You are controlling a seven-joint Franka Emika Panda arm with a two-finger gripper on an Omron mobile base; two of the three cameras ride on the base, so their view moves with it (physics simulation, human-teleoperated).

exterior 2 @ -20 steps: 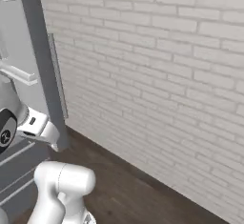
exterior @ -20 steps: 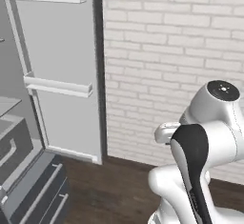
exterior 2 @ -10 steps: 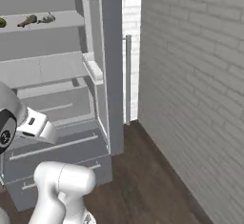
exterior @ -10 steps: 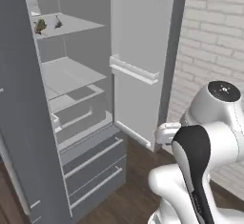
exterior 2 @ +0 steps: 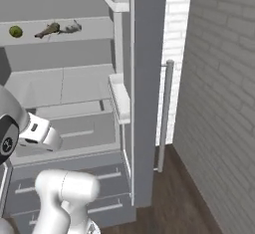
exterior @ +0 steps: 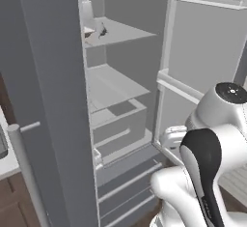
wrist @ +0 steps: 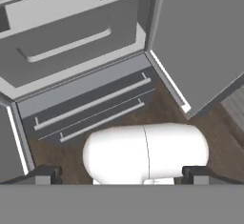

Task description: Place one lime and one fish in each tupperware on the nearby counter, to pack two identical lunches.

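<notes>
well above the gripper (wrist: 121, 173), a lime (exterior 2: 16, 31) and two fish (exterior 2: 48, 30) are sitting on the fridge shelf (exterior 2: 94, 29); jaws are standing wide apart, gripping nothing

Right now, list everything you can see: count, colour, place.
lime: one, dark green, left end of the fridge's upper shelf.
fish: two, one brown-olive, one silvery grey, side by side on the same shelf, right of the lime.
fridge: one, grey, both doors open, shelves above, a bin and two bottom drawers with pale bar handles.
fridge door: grey, swung open at right in the right base view, long bar handle.
brick wall: white, right of the fridge.
floor: dark wood.
arm: one, white with dark joints, in front of the fridge.
gripper: one, dark fingertips apart, open, holding nothing.
</notes>
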